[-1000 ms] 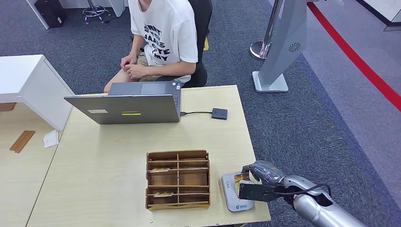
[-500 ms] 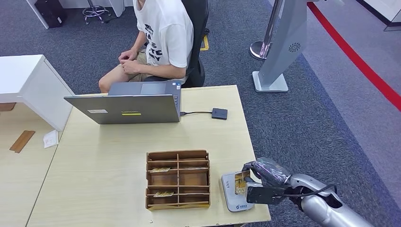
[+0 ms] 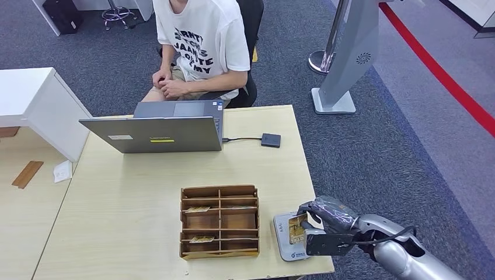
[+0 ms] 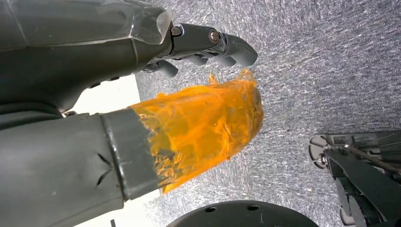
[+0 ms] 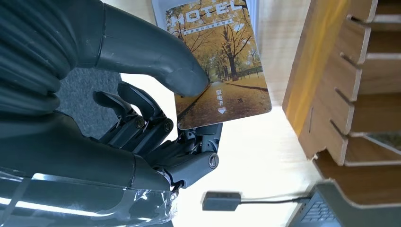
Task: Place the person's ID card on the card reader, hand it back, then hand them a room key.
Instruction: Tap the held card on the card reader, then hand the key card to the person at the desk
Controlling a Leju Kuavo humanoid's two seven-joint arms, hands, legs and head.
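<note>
Right robot hand (image 3: 320,213) pinches the card (image 3: 297,227) between thumb and fingers, above the reader (image 3: 285,240) at the tabletop's (image 3: 134,192) near right corner. Right wrist view shows the card (image 5: 220,61) face: autumn trees, "HOTEL" lettering, thumb pressed on it. Whether the card touches the reader cannot be told. Wooden tray (image 3: 219,221) sits just left of the reader; cards lie in several of its compartments. Left robot hand (image 4: 208,42) hangs over grey carpet, fingers slightly bent, holding nothing; its thumb wears an orange wrap (image 4: 203,125). Laptop (image 3: 153,133) stands open at the far side, cabled to a small black box (image 3: 270,140). A person (image 3: 201,46) in a white printed shirt sits behind the tabletop, hands clasped on lap
</note>
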